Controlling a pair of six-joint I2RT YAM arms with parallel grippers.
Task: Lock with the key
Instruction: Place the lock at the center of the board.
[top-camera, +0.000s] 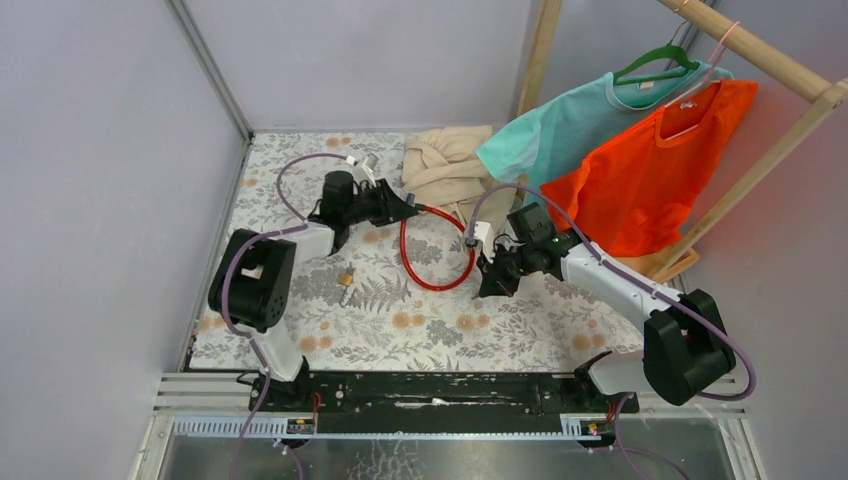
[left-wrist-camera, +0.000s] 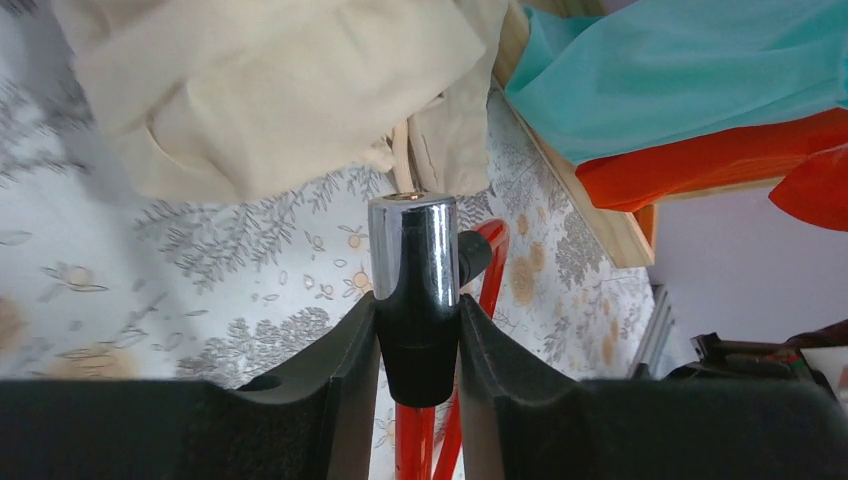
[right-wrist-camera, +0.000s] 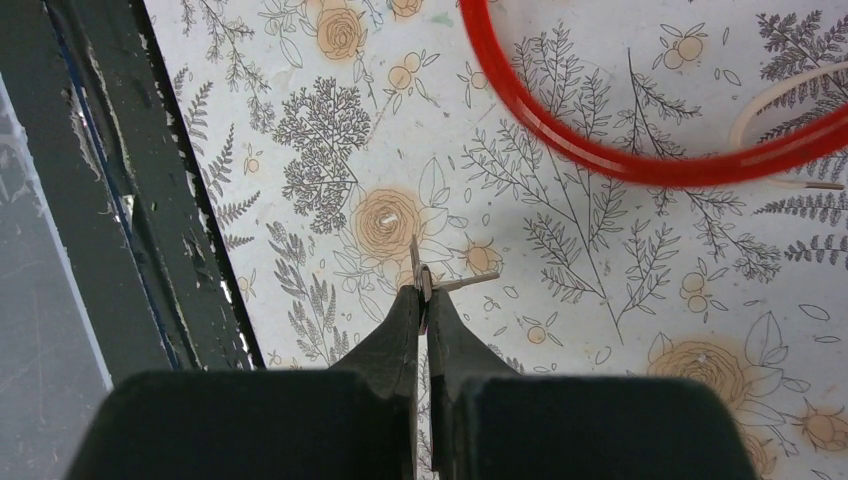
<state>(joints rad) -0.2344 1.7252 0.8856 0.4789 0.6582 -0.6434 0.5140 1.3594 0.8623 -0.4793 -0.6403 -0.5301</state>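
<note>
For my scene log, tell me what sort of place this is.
Probably a robot test cell dressed as a home corner: plain panel walls, a floral tablecloth, and a wooden rack with hung shirts.

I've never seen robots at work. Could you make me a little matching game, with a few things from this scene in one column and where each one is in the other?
Things
1. lock cylinder
2. key
3. orange T-shirt
4. beige garment

Places
A. lying crumpled at the far side of the table
B. pinched in the right gripper
C. hanging on the wooden rack
D. clamped in the left gripper

Pairs: 1-D, 2-B, 3-C, 4-A
</note>
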